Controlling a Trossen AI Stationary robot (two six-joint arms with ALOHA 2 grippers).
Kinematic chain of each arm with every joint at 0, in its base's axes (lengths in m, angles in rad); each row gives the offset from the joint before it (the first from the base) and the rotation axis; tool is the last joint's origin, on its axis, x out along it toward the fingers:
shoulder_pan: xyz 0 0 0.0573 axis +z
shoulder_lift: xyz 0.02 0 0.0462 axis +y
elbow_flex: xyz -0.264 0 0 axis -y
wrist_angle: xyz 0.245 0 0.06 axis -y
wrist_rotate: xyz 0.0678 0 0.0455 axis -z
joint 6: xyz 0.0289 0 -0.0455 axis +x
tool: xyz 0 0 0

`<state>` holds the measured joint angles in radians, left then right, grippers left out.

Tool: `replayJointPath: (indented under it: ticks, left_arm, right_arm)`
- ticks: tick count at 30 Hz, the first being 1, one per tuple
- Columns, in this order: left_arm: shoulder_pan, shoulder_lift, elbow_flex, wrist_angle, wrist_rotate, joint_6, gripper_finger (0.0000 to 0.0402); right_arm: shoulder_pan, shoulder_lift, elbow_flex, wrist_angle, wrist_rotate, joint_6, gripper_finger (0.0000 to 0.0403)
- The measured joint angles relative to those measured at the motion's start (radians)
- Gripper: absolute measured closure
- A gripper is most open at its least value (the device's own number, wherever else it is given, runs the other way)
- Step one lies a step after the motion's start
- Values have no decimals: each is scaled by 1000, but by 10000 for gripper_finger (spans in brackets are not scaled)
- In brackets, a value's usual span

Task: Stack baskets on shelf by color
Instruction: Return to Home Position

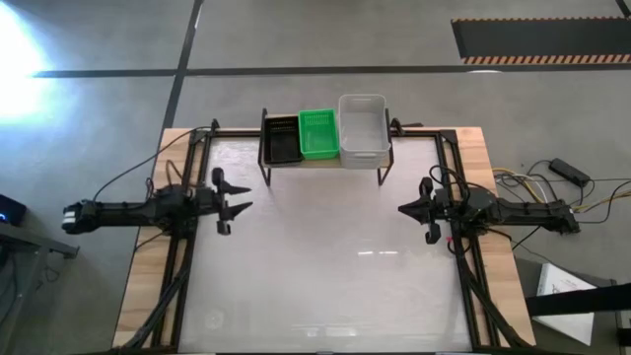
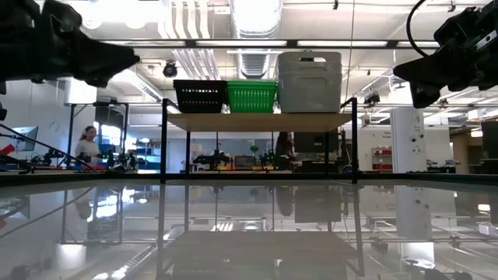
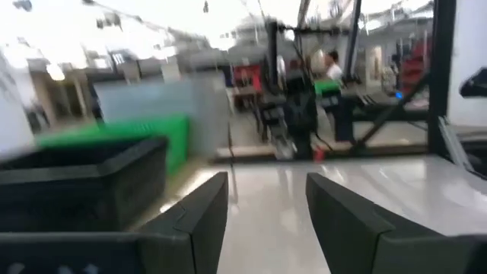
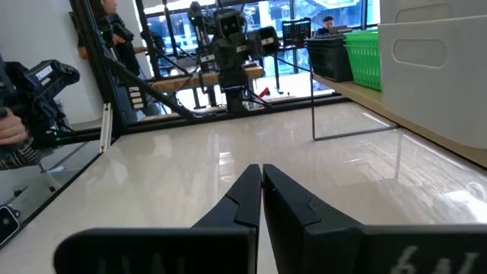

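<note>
since every basket in view already sits on the shelf (image 2: 257, 121), sorted by colour, the stacking looks finished and the step in hand seems to be parking the arms. on the shelf top the black baskets (image 1: 281, 139) take the left end, the green baskets (image 1: 317, 132) the middle, and the white baskets (image 1: 363, 126) the right end, all packed side by side. the left gripper (image 1: 240, 202) hangs in front of the shelf and off its left end, well apart from it, jaws apart and holding nothing. the right gripper (image 1: 406, 210) mirrors it off the right end, jaws together, empty. the next move likely calls only for settling both arms clear of the shelf legs.
</note>
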<state>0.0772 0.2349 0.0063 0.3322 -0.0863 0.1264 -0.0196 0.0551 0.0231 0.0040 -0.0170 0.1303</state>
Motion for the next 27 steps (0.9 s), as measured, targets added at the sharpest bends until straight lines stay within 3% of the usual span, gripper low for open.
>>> replayJointPath:
  ticks: [5, 7, 10, 12, 16, 22, 27]
  left_arm:
    - [0, 22, 0, -103, 84, -69, 251]
    - [0, 27, 0, -122, 120, -91, 283]
    - [0, 25, 0, -139, 143, -95, 364]
    - [0, 15, 0, -156, 159, -104, 389]
    - [0, -33, 0, -200, 160, -123, 400]
    - [0, -220, 0, -306, 159, -147, 401]
    - [1, -202, 2, -309, 155, -144, 401]
  right_arm:
    - [0, 0, 0, 0, 0, 0, 394]
    - [0, 0, 0, 0, 0, 0, 394]
    - [0, 0, 0, 0, 0, 0, 394]
    - [0, 0, 0, 0, 0, 0, 394]
    - [0, 0, 0, 0, 0, 0, 394]
    - [0, 0, 0, 0, 0, 0, 394]
    - [0, 0, 0, 0, 0, 0, 394]
